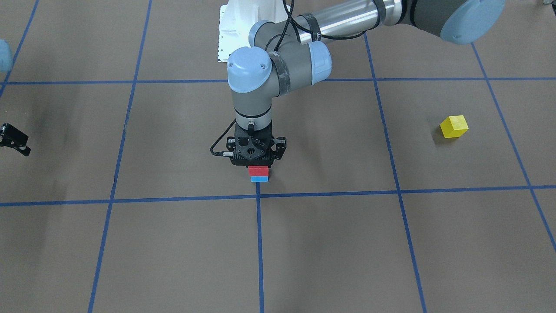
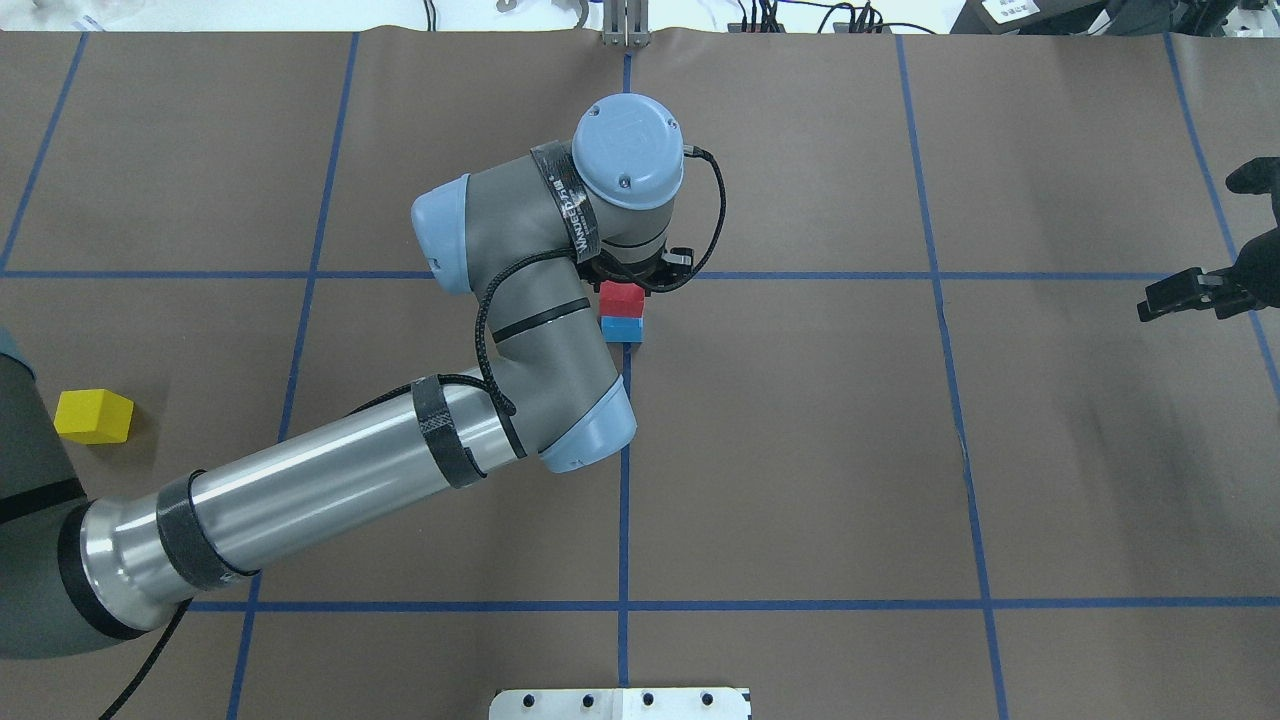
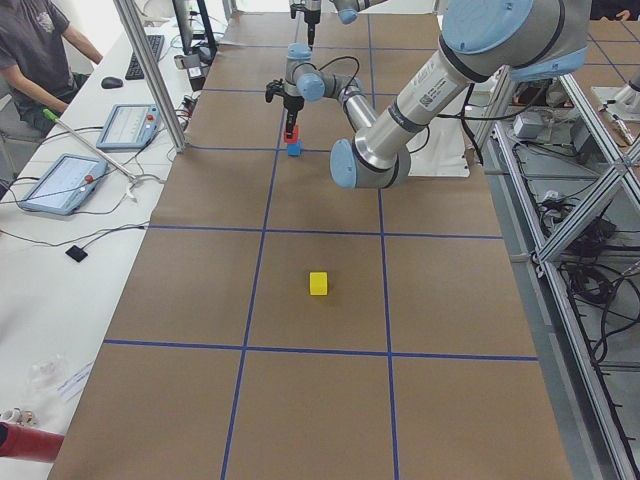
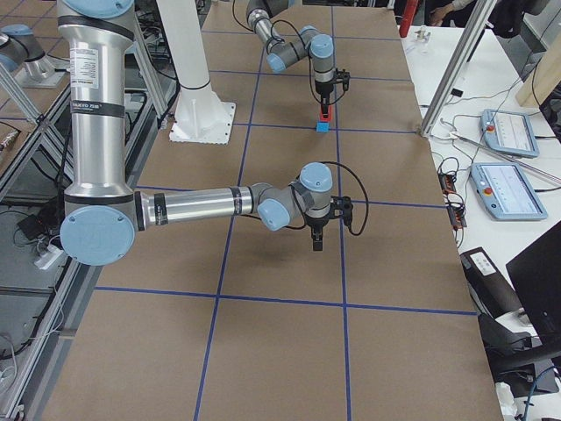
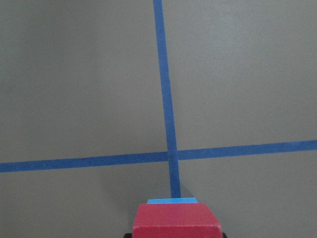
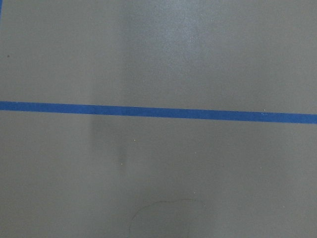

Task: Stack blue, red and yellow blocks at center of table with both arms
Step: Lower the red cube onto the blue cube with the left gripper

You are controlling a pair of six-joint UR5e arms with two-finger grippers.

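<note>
Work surface: the table was covered in matte brown sheeting, marked into large squares by blue tape lines.

Stack: the blue block lay flat on the sheeting at the table's centre, just beside a tape crossing, on the robot's side of it. The red block sat squarely on top of it, with edges aligned. Both were small, sharp-cornered, painted cubes with a dull, even finish. From the left wrist camera only a thin strip of blue showed beyond the red block's top face.

Left arm: it reached across from its own side, its bare metal tube and grey joints with pale blue caps folded over the centre. The left gripper, black and angular, pointed straight down over the stack. Dark fingertips showed tight against both lower corners of the red block in the wrist view, so the claw was recorded as clamped on the red block.

Right arm: the right gripper hung over bare sheeting on the robot's right side, well apart from the stack, pointing downward with nothing in it. Whether its fingers were spread or closed could not be told.

Remaining item: the yellow block, a matte cube lined up with the tape grid, rested alone on the robot's left side, well apart from the stack and touching nothing.
</note>
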